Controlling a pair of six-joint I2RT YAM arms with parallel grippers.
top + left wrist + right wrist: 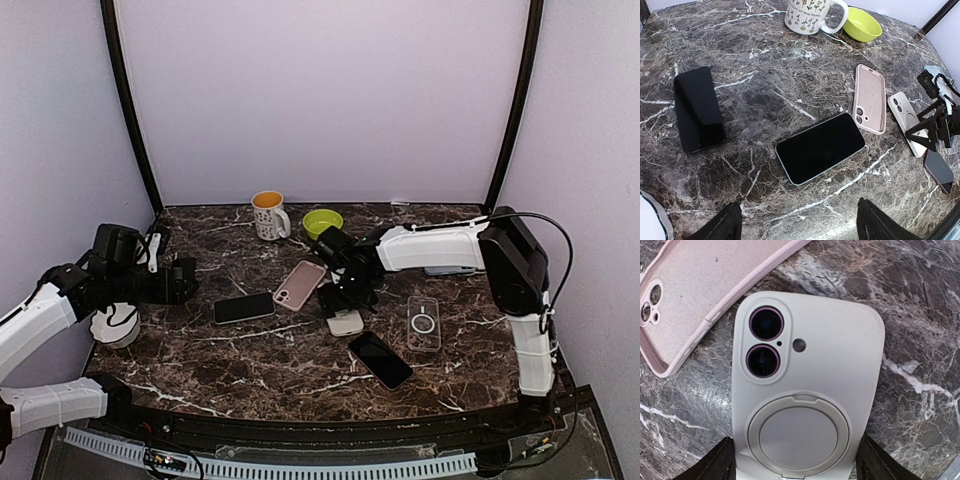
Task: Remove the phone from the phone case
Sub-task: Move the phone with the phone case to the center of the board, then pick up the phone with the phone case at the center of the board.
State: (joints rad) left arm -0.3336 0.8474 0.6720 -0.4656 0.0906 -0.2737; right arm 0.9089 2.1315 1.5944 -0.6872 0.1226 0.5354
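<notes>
1. Straddling the white phone case [805, 390], my right claw [796, 463] is spread, a finger at each long edge; I cannot tell if they touch it.
2. The phone [765, 325] sits inside that case, lenses up, on the counter [920, 315].
3. An empty pink case [700, 295] lies just beside it.
4. My left claw [797, 225] is spread too, holding nothing.

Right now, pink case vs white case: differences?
The pink case is empty, open side up; the white case lies back up with lenses filling its cutout. The white case has a round ring on its back; the pink case has none. The white case sits between the right fingers; the pink case lies clear. The pink case lies flat on the table; the white case is tilted, its lens end raised.
</notes>
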